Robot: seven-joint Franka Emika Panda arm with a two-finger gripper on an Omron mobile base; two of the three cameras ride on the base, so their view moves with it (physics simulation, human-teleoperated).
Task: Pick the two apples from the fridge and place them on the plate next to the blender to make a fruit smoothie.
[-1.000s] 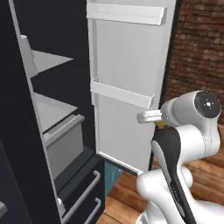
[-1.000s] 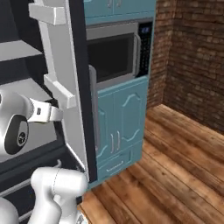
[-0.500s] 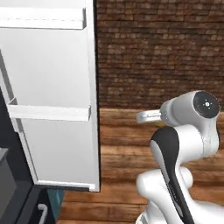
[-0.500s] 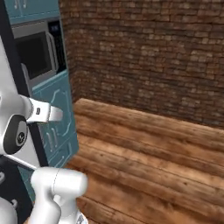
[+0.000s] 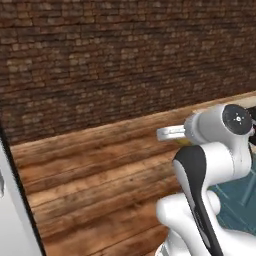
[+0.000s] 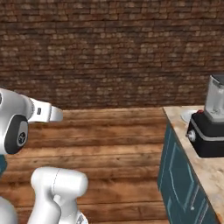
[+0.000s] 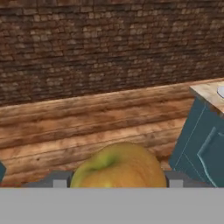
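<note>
Bottom middle of the hand view, apple: a yellow-orange apple [image 7: 119,166] with a green patch sits right between my finger tips, so close that it hides much of the floor behind it.
Gripper: my gripper [image 7: 114,181] is pinching the apple, with one grey finger [image 7: 59,180] showing at its left side and one at its right side.
Arm: in the left base view my white arm [image 5: 210,165] rises from the lower right. In the right base view it stands at the lower left, with a white part sticking out to the right.
Blender: at the right edge of the right base view, the blender [image 6: 211,122] stands on a pale counter top. It has a see-through jar on a black base.
Plate: a small white plate [image 6: 189,115] lies on the counter just behind and to the left of the blender. A bit of its rim peeks in at the right edge of the hand view.
Counter: the counter [image 6: 183,175] has teal doors under the pale top.
Fridge: a strip of pale door with a dark edge [image 5: 15,210] shows at the lower left of the left base view.
Floor: brown wood planks [image 6: 113,131] run across the middle.
Wall: a dark brick wall [image 5: 120,55] fills the top of every view.
</note>
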